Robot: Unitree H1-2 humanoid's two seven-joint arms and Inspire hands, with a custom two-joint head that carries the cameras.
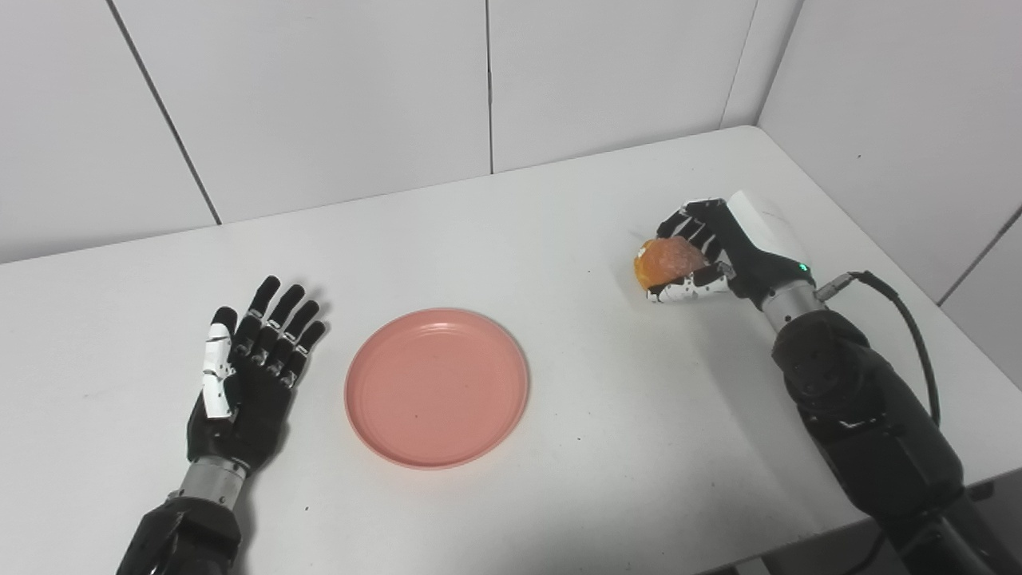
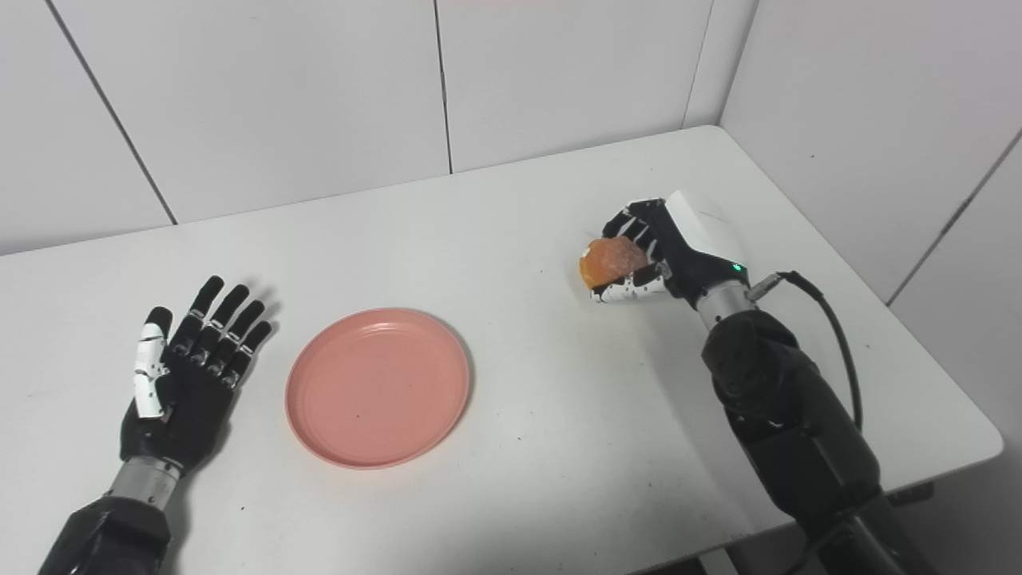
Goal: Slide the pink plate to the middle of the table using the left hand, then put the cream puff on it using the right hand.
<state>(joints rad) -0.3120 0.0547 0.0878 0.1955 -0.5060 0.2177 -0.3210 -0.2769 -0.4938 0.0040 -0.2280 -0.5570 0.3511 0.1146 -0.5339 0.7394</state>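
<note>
The pink plate (image 1: 437, 386) lies flat near the middle of the white table (image 1: 559, 239), empty. My left hand (image 1: 251, 367) rests open on the table just left of the plate, fingers spread, not touching it. My right hand (image 1: 707, 251) is at the right side of the table, its fingers and thumb closed around the orange-brown cream puff (image 1: 667, 262). The puff is well to the right of the plate and further back. The puff is lifted off the table.
White wall panels stand behind the table and along its right side. A black cable (image 1: 902, 319) loops from my right wrist. The table's front edge runs under my right forearm (image 1: 862, 415).
</note>
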